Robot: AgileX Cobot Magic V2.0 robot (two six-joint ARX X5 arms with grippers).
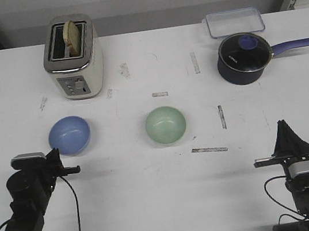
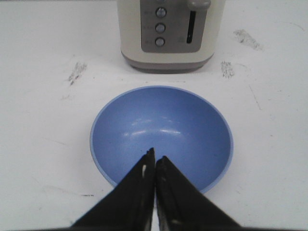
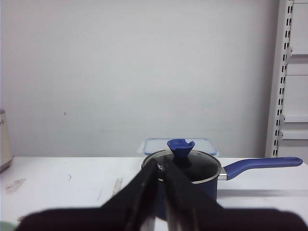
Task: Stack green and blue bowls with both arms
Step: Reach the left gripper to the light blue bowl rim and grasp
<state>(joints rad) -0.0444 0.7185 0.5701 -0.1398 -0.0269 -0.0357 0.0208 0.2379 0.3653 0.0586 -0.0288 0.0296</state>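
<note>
The periwinkle blue bowl [image 1: 69, 135] sits upright and empty on the white table [image 1: 132, 200], in front of the toaster. The mint green bowl [image 1: 166, 125] sits upright and empty near the table's middle, apart from the blue one. My left gripper [image 1: 55, 159] is shut and empty, just short of the blue bowl's near rim. In the left wrist view its tips [image 2: 155, 158] overlap the near side of the blue bowl [image 2: 161, 120]. My right gripper [image 1: 283, 126] is shut and empty at the front right, far from both bowls. In the right wrist view it [image 3: 160, 166] points toward the saucepan.
A cream toaster [image 1: 73, 58] with a slice of bread stands at the back left; it also shows in the left wrist view [image 2: 166, 33]. A dark navy saucepan [image 1: 245, 58] with a glass lid and a clear lidded box [image 1: 233, 21] stand at the back right. Tape marks dot the table.
</note>
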